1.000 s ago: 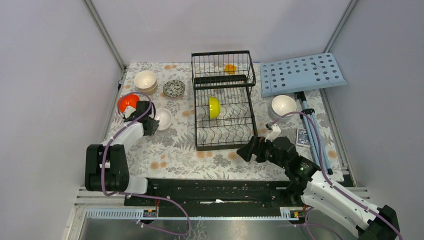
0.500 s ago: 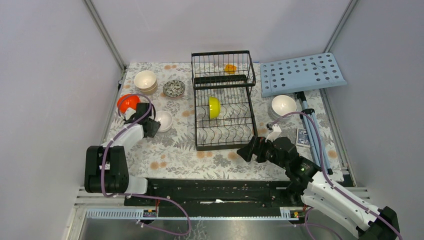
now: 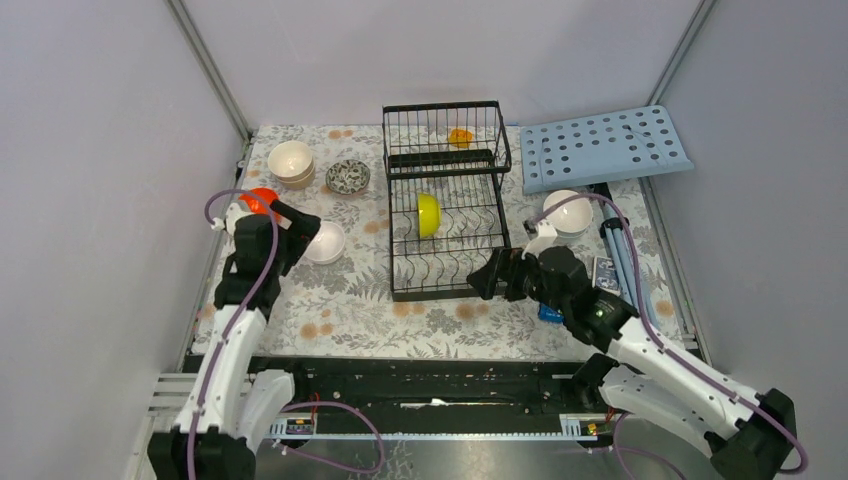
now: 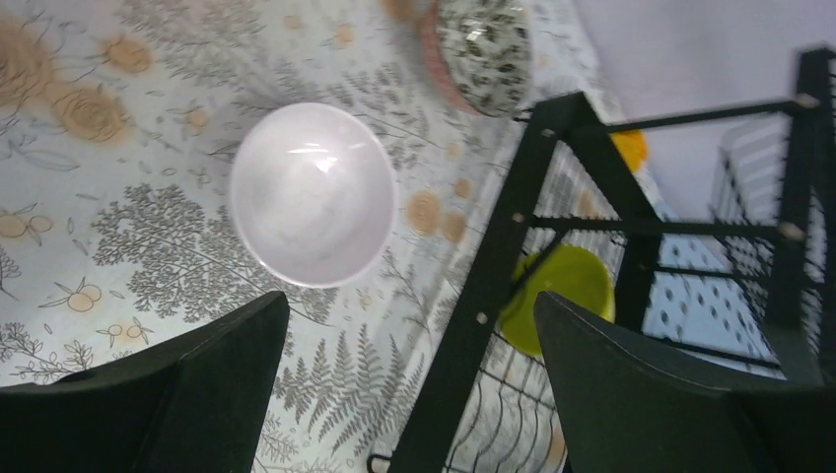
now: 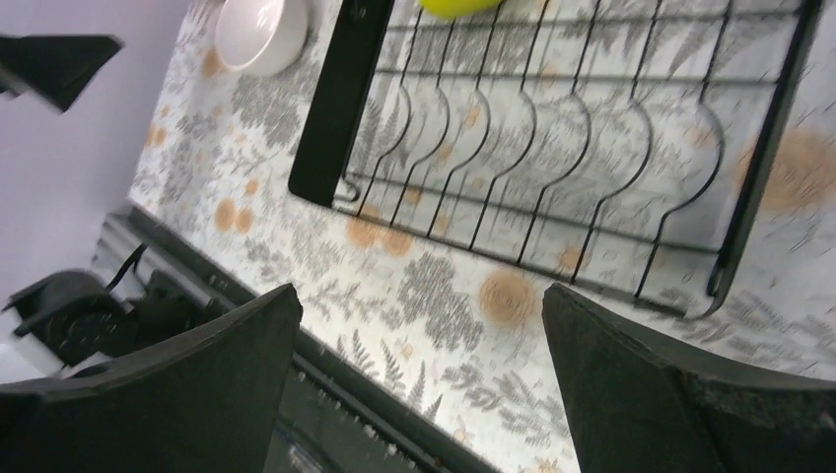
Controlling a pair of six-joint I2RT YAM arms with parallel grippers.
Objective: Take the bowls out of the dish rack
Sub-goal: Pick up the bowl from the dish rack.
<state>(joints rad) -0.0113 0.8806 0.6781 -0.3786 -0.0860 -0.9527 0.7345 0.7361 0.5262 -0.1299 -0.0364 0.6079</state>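
Note:
The black wire dish rack (image 3: 447,262) stands mid-table. A yellow-green bowl (image 3: 428,214) stands on edge in its tines, and an orange bowl (image 3: 460,137) lies in the raised basket. My left gripper (image 3: 301,235) hangs open just left of a white bowl (image 3: 327,242) that rests on the cloth, touching nothing. The left wrist view shows that white bowl (image 4: 313,194) beyond the open left gripper (image 4: 409,305), with the rack frame (image 4: 513,246) and the yellow-green bowl (image 4: 557,296) to the right. My right gripper (image 3: 483,279) is open at the rack's near right corner, over its front tines (image 5: 552,128).
On the left stand stacked cream bowls (image 3: 291,163), a dark-patterned bowl (image 3: 348,177) and an orange bowl (image 3: 258,200) partly behind the left arm. A white bowl (image 3: 567,210) sits right of the rack, below the light-blue perforated board (image 3: 605,147). A blue tripod (image 3: 625,270) lies along the right edge.
The left gripper has opened off the white bowl and lifted, its arm rising and stretching out. The right gripper has moved up and forward toward the rack's front edge.

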